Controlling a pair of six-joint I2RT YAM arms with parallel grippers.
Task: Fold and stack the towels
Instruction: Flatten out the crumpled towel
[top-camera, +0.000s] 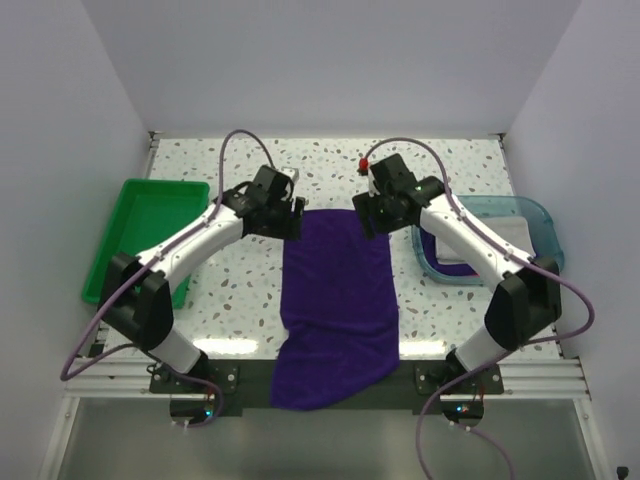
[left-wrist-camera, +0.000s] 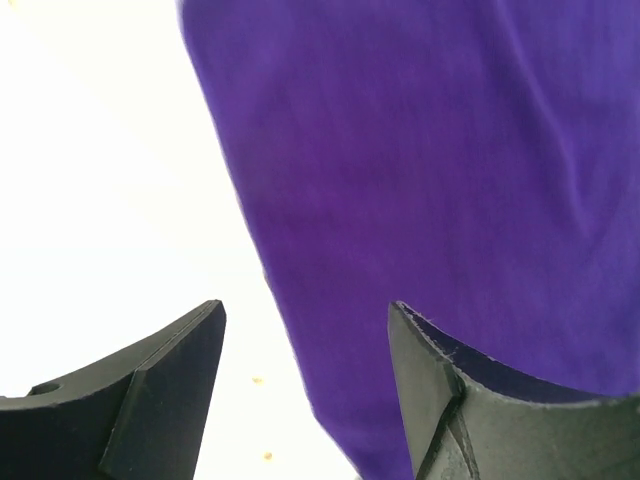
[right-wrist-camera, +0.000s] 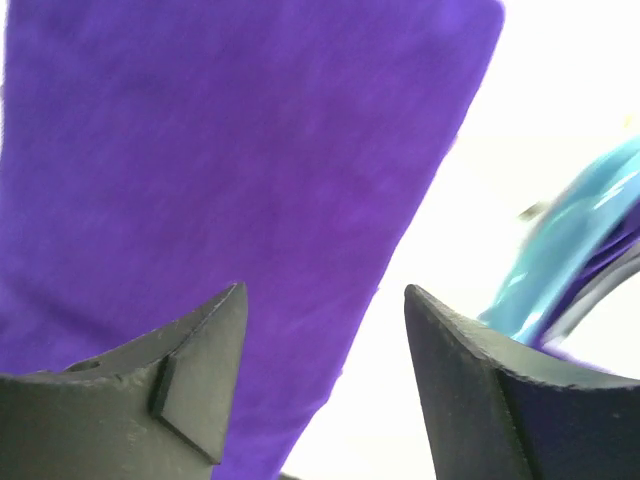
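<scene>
The dark purple towel (top-camera: 335, 290) is soft, matt cloth with a fine velvety nap. The table (top-camera: 240, 290) is smooth and speckled like stone, the green bin (top-camera: 150, 235) is glossy plastic, and the teal tray (top-camera: 530, 206) is shiny translucent plastic. The left gripper (left-wrist-camera: 305, 310) and right gripper (right-wrist-camera: 325, 290) have matt black plastic fingers, faintly rough at the edges.

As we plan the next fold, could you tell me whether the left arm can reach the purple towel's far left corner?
Probably yes: the left end effector sits open right at that corner of the towel, with nothing in between.
</scene>
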